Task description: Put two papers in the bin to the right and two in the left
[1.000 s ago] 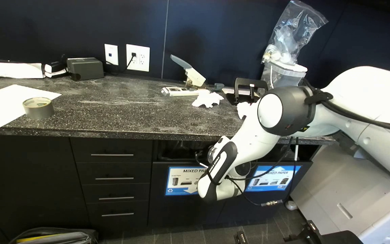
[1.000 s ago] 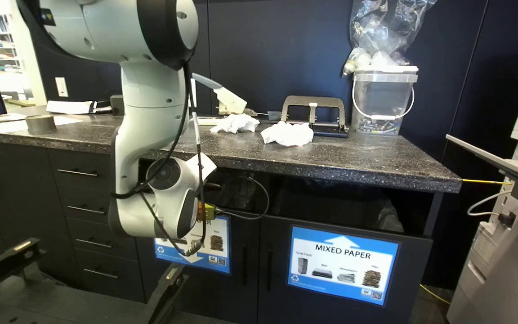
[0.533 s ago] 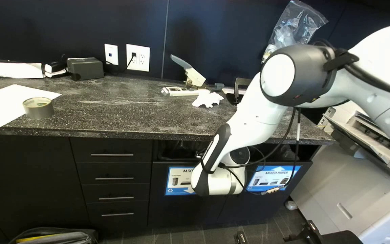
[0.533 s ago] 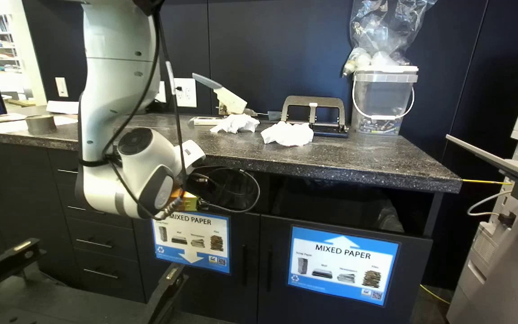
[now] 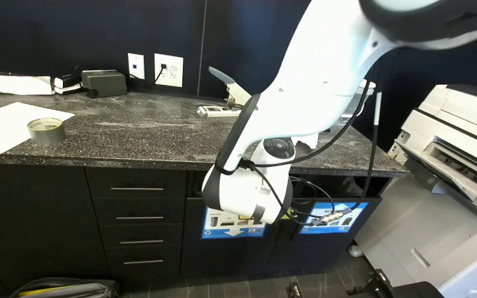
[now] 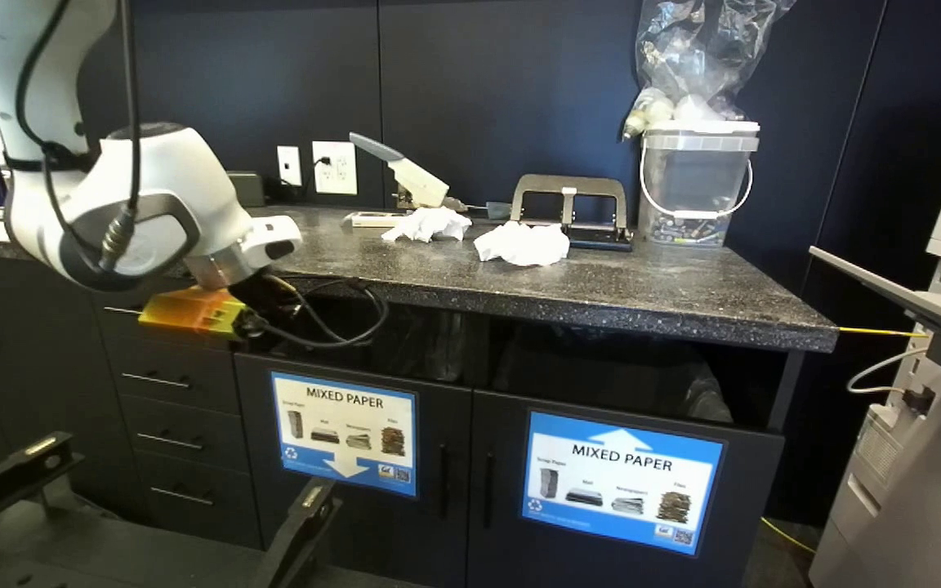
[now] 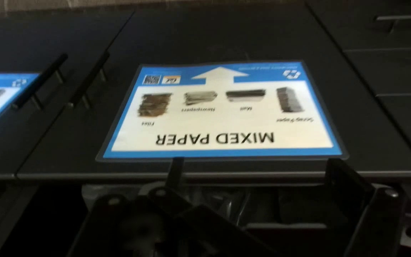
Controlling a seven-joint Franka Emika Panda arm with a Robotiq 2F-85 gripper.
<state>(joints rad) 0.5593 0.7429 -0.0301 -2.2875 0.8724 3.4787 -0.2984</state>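
Wrist view: black two-fingered tool [image 7: 256, 165] gaping, empty. In an exterior view, crumpled white paper [image 6: 522, 244] sits at its two o'clock; I'd lift above the speckled black tabletop [image 6: 658, 284] first.

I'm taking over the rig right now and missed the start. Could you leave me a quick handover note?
Pincer: open, no paper visible in its grip, near the mouth of the left bin.
Papers: back paper and front paper, both crumpled, lie on the counter.
Done: can't tell; papers inside the bins can't be made out.
Left: those two need binning. Check the left bin and right bin first, then probably sort to reach two each.
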